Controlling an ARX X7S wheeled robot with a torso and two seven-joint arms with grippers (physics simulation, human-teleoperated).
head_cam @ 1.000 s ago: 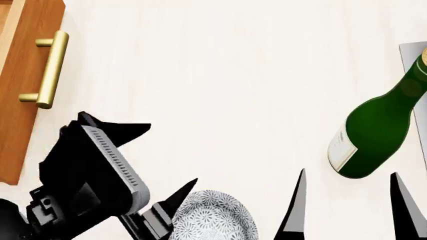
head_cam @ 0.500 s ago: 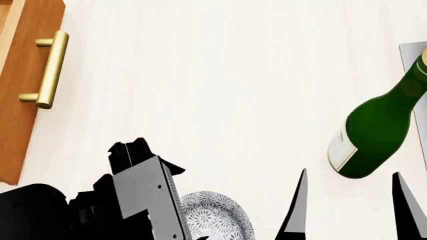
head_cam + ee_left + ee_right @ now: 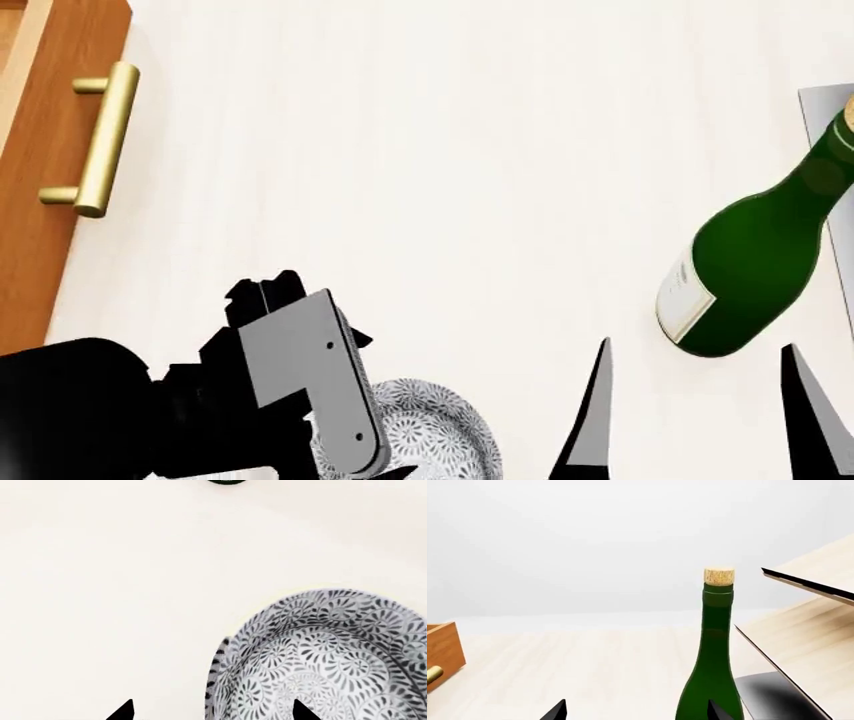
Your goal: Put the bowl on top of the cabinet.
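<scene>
Our left arm has rolled over since a second ago: its gripper [image 3: 387, 470] now points down over the bowl [image 3: 441, 440], hiding more of its near-left rim. In the wrist view, one of our fingers [image 3: 303, 711] shows against the bowl's inside.

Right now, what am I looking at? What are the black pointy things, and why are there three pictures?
It is a pretend robot in a computer world with two arms, each ending in a claw. One picture comes from a camera on its head, the other two from cameras by each claw. The black points are claw fingertips. The left claw hangs open over a speckled bowl, with one tip above its inside, holding nothing. The right claw is open too, facing a green bottle with a cork. Both sit on a pale table. The orange wooden cabinet is at the left.
</scene>
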